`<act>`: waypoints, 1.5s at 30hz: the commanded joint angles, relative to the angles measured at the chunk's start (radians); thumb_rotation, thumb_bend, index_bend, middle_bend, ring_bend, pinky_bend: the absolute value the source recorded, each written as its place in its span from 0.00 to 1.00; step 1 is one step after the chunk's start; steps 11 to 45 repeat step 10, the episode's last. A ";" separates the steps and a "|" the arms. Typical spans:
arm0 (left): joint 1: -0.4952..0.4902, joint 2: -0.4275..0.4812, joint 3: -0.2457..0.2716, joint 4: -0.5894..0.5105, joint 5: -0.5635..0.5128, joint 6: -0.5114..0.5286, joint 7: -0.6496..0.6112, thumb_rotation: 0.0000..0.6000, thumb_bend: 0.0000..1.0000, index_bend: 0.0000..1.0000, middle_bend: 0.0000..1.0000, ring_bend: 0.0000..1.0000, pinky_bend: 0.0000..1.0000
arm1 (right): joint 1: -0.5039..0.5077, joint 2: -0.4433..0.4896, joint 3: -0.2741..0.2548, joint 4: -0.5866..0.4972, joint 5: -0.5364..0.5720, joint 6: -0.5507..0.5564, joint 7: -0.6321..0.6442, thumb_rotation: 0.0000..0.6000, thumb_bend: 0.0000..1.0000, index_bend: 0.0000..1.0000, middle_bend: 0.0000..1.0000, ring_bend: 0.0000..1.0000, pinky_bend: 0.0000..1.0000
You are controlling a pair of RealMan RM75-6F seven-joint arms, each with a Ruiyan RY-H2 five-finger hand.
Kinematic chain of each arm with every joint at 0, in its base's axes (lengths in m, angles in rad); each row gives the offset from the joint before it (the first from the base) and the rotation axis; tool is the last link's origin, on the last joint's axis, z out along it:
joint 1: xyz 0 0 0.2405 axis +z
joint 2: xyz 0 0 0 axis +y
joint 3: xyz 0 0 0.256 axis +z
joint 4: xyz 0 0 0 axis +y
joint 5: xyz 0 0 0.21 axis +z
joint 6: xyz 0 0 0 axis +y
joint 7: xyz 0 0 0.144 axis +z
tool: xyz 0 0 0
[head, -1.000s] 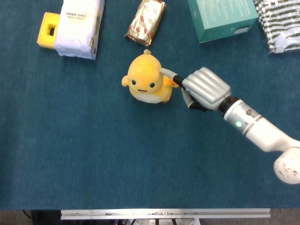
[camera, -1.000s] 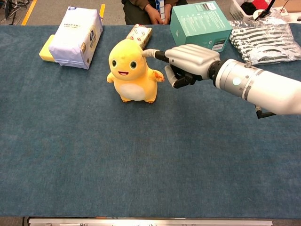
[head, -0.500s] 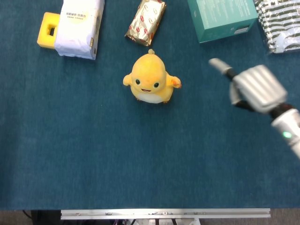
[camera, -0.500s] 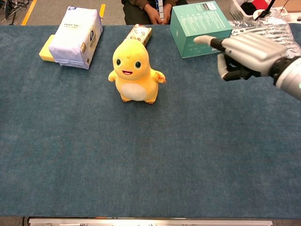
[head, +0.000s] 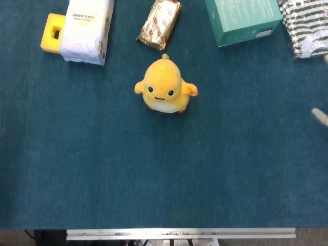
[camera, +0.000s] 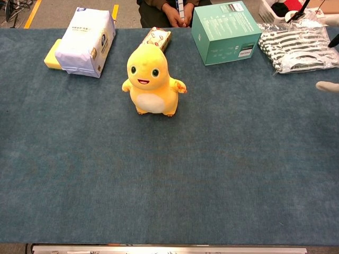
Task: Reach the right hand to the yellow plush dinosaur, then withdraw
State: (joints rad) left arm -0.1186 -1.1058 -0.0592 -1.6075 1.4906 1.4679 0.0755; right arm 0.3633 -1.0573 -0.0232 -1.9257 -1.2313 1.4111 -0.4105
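Note:
The yellow plush dinosaur (head: 165,88) stands upright on the blue table cloth, a little behind the middle; in the chest view the dinosaur (camera: 150,80) faces the camera with nothing touching it. Of my right hand (head: 321,117) only a blurred pale fingertip shows at the right edge, far to the right of the toy. The chest view also catches just the tip of the right hand (camera: 329,86) at the right border. How its fingers are set is hidden. My left hand appears in neither view.
Behind the toy lie a foil snack pack (head: 160,21), a white tissue pack (head: 86,29) on a yellow block (head: 52,33), a teal box (head: 242,19) and a striped cloth bag (head: 305,25). A person's hands (camera: 179,15) rest at the far edge.
My right hand has pulled away from the dinosaur to the right, from touching its side to almost out of both views. The toy rocked slightly and stands upright.

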 commanded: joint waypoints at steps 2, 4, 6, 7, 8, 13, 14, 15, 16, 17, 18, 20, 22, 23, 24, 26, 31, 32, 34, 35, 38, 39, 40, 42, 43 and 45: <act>0.004 -0.003 0.004 -0.008 0.008 0.010 0.010 1.00 0.38 0.41 0.47 0.36 0.39 | -0.059 -0.019 -0.001 0.035 -0.041 0.082 -0.011 0.75 0.16 0.00 0.22 0.11 0.20; 0.006 -0.005 0.008 -0.017 0.014 0.016 0.021 1.00 0.38 0.41 0.47 0.36 0.39 | -0.086 -0.030 -0.003 0.043 -0.062 0.116 -0.014 0.74 0.16 0.00 0.22 0.11 0.20; 0.008 -0.005 0.011 -0.024 0.015 0.016 0.029 1.00 0.38 0.41 0.47 0.36 0.39 | -0.105 -0.034 -0.005 0.045 -0.077 0.131 -0.004 0.75 0.17 0.00 0.22 0.11 0.20; 0.007 -0.005 0.011 -0.026 0.014 0.014 0.032 1.00 0.38 0.41 0.47 0.36 0.39 | -0.111 -0.034 -0.005 0.046 -0.081 0.134 -0.003 0.74 0.17 0.00 0.22 0.11 0.20; 0.007 -0.005 0.011 -0.029 0.012 0.012 0.035 1.00 0.38 0.41 0.47 0.36 0.39 | -0.117 -0.034 -0.004 0.048 -0.085 0.136 -0.004 0.74 0.17 0.00 0.22 0.11 0.20; 0.006 -0.004 0.012 -0.030 0.010 0.010 0.040 1.00 0.38 0.41 0.47 0.36 0.39 | -0.125 -0.033 -0.001 0.047 -0.087 0.134 -0.004 0.74 0.17 0.00 0.22 0.11 0.20; 0.006 -0.004 0.012 -0.030 0.010 0.010 0.040 1.00 0.38 0.41 0.47 0.36 0.39 | -0.125 -0.033 -0.001 0.047 -0.087 0.134 -0.004 0.74 0.17 0.00 0.22 0.11 0.20; 0.006 -0.004 0.012 -0.030 0.010 0.010 0.040 1.00 0.38 0.41 0.47 0.36 0.39 | -0.125 -0.033 -0.001 0.047 -0.087 0.134 -0.004 0.74 0.17 0.00 0.22 0.11 0.20; 0.006 -0.004 0.012 -0.030 0.010 0.010 0.040 1.00 0.38 0.41 0.47 0.36 0.39 | -0.125 -0.033 -0.001 0.047 -0.087 0.134 -0.004 0.74 0.17 0.00 0.22 0.11 0.20; 0.006 -0.004 0.012 -0.030 0.010 0.010 0.040 1.00 0.38 0.41 0.47 0.36 0.39 | -0.125 -0.033 -0.001 0.047 -0.087 0.134 -0.004 0.74 0.17 0.00 0.22 0.11 0.20; 0.006 -0.004 0.012 -0.030 0.010 0.010 0.040 1.00 0.38 0.41 0.47 0.36 0.39 | -0.125 -0.033 -0.001 0.047 -0.087 0.134 -0.004 0.74 0.17 0.00 0.22 0.11 0.20; 0.006 -0.004 0.012 -0.030 0.010 0.010 0.040 1.00 0.38 0.41 0.47 0.36 0.39 | -0.125 -0.033 -0.001 0.047 -0.087 0.134 -0.004 0.74 0.17 0.00 0.22 0.11 0.20; 0.006 -0.004 0.012 -0.030 0.010 0.010 0.040 1.00 0.38 0.41 0.47 0.36 0.39 | -0.125 -0.033 -0.001 0.047 -0.087 0.134 -0.004 0.74 0.17 0.00 0.22 0.11 0.20; 0.006 -0.004 0.012 -0.030 0.010 0.010 0.040 1.00 0.38 0.41 0.47 0.36 0.39 | -0.125 -0.033 -0.001 0.047 -0.087 0.134 -0.004 0.74 0.17 0.00 0.22 0.11 0.20; 0.006 -0.004 0.012 -0.030 0.010 0.010 0.040 1.00 0.38 0.41 0.47 0.36 0.39 | -0.125 -0.033 -0.001 0.047 -0.087 0.134 -0.004 0.74 0.17 0.00 0.22 0.11 0.20; 0.006 -0.004 0.012 -0.030 0.010 0.010 0.040 1.00 0.38 0.41 0.47 0.36 0.39 | -0.125 -0.033 -0.001 0.047 -0.087 0.134 -0.004 0.74 0.17 0.00 0.22 0.11 0.20; 0.006 -0.004 0.012 -0.030 0.010 0.010 0.040 1.00 0.38 0.41 0.47 0.36 0.39 | -0.125 -0.033 -0.001 0.047 -0.087 0.134 -0.004 0.74 0.17 0.00 0.22 0.11 0.20; 0.006 -0.004 0.012 -0.030 0.010 0.010 0.040 1.00 0.38 0.41 0.47 0.36 0.39 | -0.125 -0.033 -0.001 0.047 -0.087 0.134 -0.004 0.74 0.17 0.00 0.22 0.11 0.20; 0.006 -0.004 0.012 -0.030 0.010 0.010 0.040 1.00 0.38 0.41 0.47 0.36 0.39 | -0.125 -0.033 -0.001 0.047 -0.087 0.134 -0.004 0.74 0.17 0.00 0.22 0.11 0.20; 0.006 -0.004 0.012 -0.030 0.010 0.010 0.040 1.00 0.38 0.41 0.47 0.36 0.39 | -0.125 -0.033 -0.001 0.047 -0.087 0.134 -0.004 0.74 0.17 0.00 0.22 0.11 0.20; 0.006 -0.004 0.012 -0.030 0.010 0.010 0.040 1.00 0.38 0.41 0.47 0.36 0.39 | -0.125 -0.033 -0.001 0.047 -0.087 0.134 -0.004 0.74 0.17 0.00 0.22 0.11 0.20; 0.006 -0.004 0.012 -0.030 0.010 0.010 0.040 1.00 0.38 0.41 0.47 0.36 0.39 | -0.125 -0.033 -0.001 0.047 -0.087 0.134 -0.004 0.74 0.17 0.00 0.22 0.11 0.20; 0.006 -0.004 0.012 -0.030 0.010 0.010 0.040 1.00 0.38 0.41 0.47 0.36 0.39 | -0.125 -0.033 -0.001 0.047 -0.087 0.134 -0.004 0.74 0.17 0.00 0.22 0.11 0.20; 0.006 -0.004 0.012 -0.030 0.010 0.010 0.040 1.00 0.38 0.41 0.47 0.36 0.39 | -0.125 -0.033 -0.001 0.047 -0.087 0.134 -0.004 0.74 0.17 0.00 0.22 0.11 0.20; 0.006 -0.004 0.012 -0.030 0.010 0.010 0.040 1.00 0.38 0.41 0.47 0.36 0.39 | -0.125 -0.033 -0.001 0.047 -0.087 0.134 -0.004 0.74 0.17 0.00 0.22 0.11 0.20; 0.006 -0.004 0.012 -0.030 0.010 0.010 0.040 1.00 0.38 0.41 0.47 0.36 0.39 | -0.125 -0.033 -0.001 0.047 -0.087 0.134 -0.004 0.74 0.17 0.00 0.22 0.11 0.20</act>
